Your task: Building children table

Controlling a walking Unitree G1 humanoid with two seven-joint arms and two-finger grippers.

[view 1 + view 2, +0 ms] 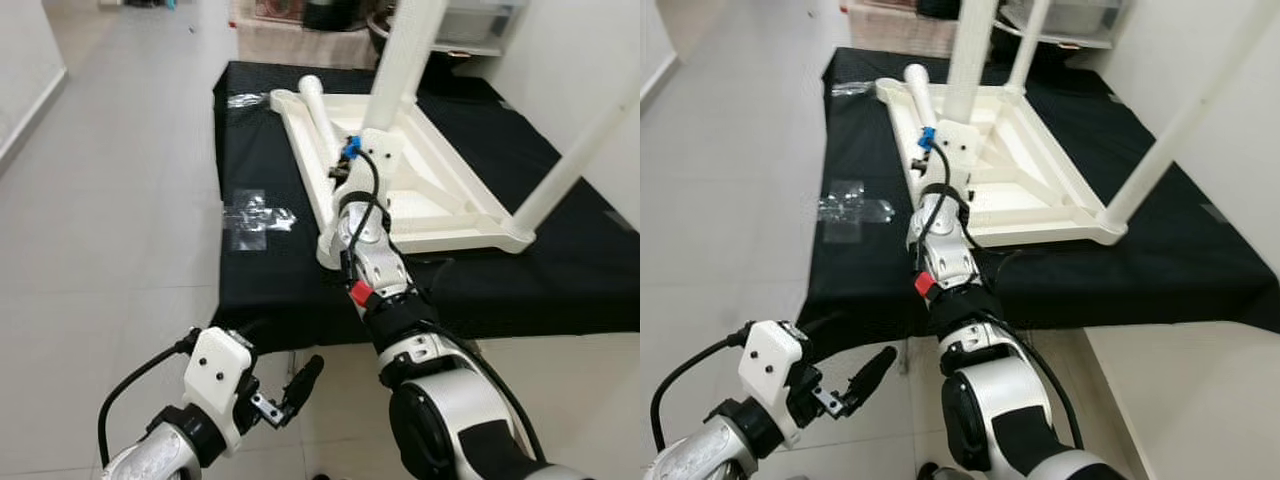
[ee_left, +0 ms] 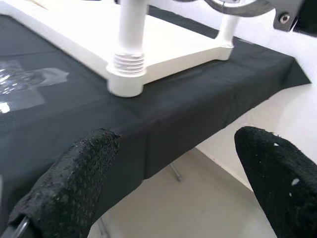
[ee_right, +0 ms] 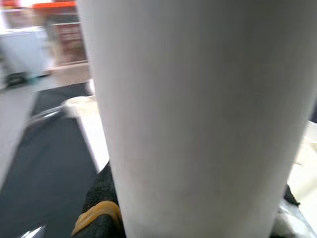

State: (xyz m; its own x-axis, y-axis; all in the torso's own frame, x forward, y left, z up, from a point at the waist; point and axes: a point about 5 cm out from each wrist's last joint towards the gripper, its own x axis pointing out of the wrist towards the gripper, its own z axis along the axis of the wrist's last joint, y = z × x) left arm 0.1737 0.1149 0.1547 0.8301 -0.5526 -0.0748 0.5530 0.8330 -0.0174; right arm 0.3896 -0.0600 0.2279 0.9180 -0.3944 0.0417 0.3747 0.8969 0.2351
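Right end effector [image 1: 352, 160]: reaches forward over the upturned white plastic children's table [image 1: 440, 205], its black, dimpled pads closed around a smooth white cylindrical table leg [image 3: 198, 114] that stands upright from the frame; a yellow band shows on one pad in the right wrist view. Left end effector [image 1: 300, 380]: about level with the tabletop, short of the tabletop's near edge, its two black textured fingers [image 2: 74, 183] spread apart with nothing between them. Table frame: matte white, rectangular, ribbed underside up, lying on a black cloth-covered tabletop [image 1: 560, 270]. Second leg [image 1: 575, 160]: fitted at the near right corner, slanting upward. Loose leg [image 1: 320, 110]: lying flat along the frame's left side. Near corner socket [image 2: 126, 74]: ridged screw thread visible. Clear crinkled plastic wrap [image 1: 258, 215]: flat on the cloth, left of the frame.
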